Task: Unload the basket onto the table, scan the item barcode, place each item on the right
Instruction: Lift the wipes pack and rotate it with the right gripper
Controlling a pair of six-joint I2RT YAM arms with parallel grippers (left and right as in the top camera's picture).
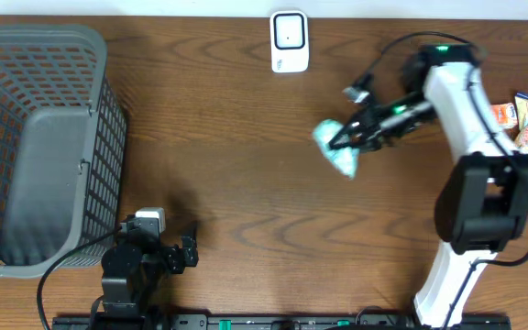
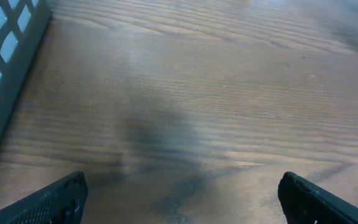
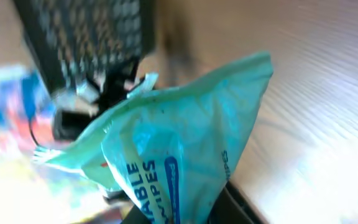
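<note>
R gripper [image 1: 348, 137] clamped on wipes pack [image 1: 335, 152], lifted off table [image 1: 246, 119]; scanner [image 1: 289, 41] at far edge; L gripper [image 1: 188, 254] jaws wide, empty, beside basket [image 1: 26, 137].

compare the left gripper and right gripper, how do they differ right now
The left gripper is open and empty; the right gripper is shut on a teal wipes pack. The left gripper sits near the grey basket; the right gripper is out over the table's right half. Both are dark two-finger grippers.
</note>
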